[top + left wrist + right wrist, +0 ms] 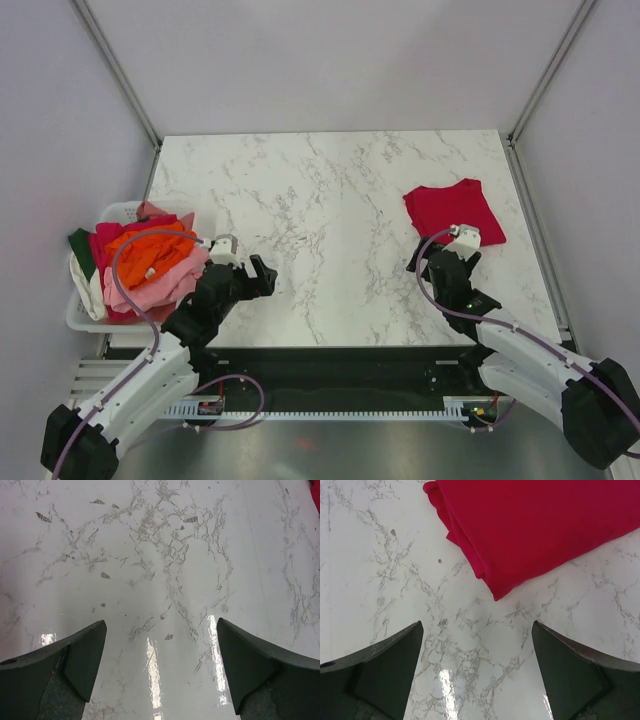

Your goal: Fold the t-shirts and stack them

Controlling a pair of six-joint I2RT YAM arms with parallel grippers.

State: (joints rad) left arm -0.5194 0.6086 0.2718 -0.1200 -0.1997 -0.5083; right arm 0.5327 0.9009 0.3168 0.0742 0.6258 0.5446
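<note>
One t-shirt looks finished: the crimson red t-shirt [455, 210] lies folded into a flat, compact packet on the far right part of the marble table [330, 190], and in the right wrist view its folded edges [535, 525] appear tidy, with several layers showing along the left side. It is the only shirt on the table, so I judge it as the start of the stack, with nothing on top of it yet. The rest of the work is waiting at the left edge, where the white basket [122, 210] holds a loose heap of shirts: the orange t-shirt [150, 248] on top, a light pink t-shirt [165, 285] hanging toward the table, a magenta one [104, 240] under them, and a dark green one [80, 245] and a white one [90, 285] on the outer side. None of these is folded. The left gripper [268, 278] hovers over bare marble just beside the basket, its jaws apart and holding nothing [160, 630]. The right gripper [445, 257] is near the front edge of the red shirt, not touching it, its jaws also apart and empty [477, 630]. So the task seems to be at an early stage, with most of the shirts left to do.
</note>
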